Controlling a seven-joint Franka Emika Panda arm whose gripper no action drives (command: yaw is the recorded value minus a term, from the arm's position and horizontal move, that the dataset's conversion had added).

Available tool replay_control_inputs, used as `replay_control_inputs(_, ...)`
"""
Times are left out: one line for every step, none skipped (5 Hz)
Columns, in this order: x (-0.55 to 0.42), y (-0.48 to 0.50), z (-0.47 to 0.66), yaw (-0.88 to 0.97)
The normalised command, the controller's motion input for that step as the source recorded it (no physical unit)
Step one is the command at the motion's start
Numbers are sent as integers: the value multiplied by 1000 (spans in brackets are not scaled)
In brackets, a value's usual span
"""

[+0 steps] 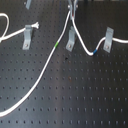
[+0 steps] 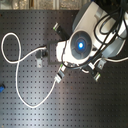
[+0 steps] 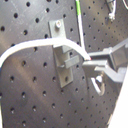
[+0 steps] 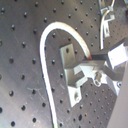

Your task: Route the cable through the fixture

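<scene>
The white cable (image 1: pixel 42 72) runs from the first exterior view's lower left up to my gripper (image 1: pixel 73 7) at the top middle. It then drops to a blue band (image 1: pixel 94 51) and passes a metal clip fixture (image 1: pixel 106 39). A green band (image 1: pixel 57 45) sits beside the middle fixture (image 1: pixel 71 39). In both wrist views the cable (image 3: pixel 35 46) (image 4: pixel 47 35) arcs over a clip (image 3: pixel 62 55) (image 4: pixel 72 75) into my gripper (image 3: pixel 92 65) (image 4: pixel 94 64), which is shut on it. The arm hides the gripper in the second exterior view.
A third clip (image 1: pixel 27 36) stands at the first exterior view's left, with another stretch of white cord (image 1: pixel 6 22) beside it. In the second exterior view the cable forms a large loop (image 2: pixel 10 50) on the black perforated board (image 2: pixel 30 15), and a small blue object (image 2: pixel 1 89) lies at the second exterior view's left edge.
</scene>
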Motion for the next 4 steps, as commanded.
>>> replay_control_inputs(-10, 51, 62, -1000)
replay_control_inputs(-14, 56, 45, -1000)
replay_control_inputs(-10, 35, -56, -860)
replay_control_inputs(0, 0, -11, -820)
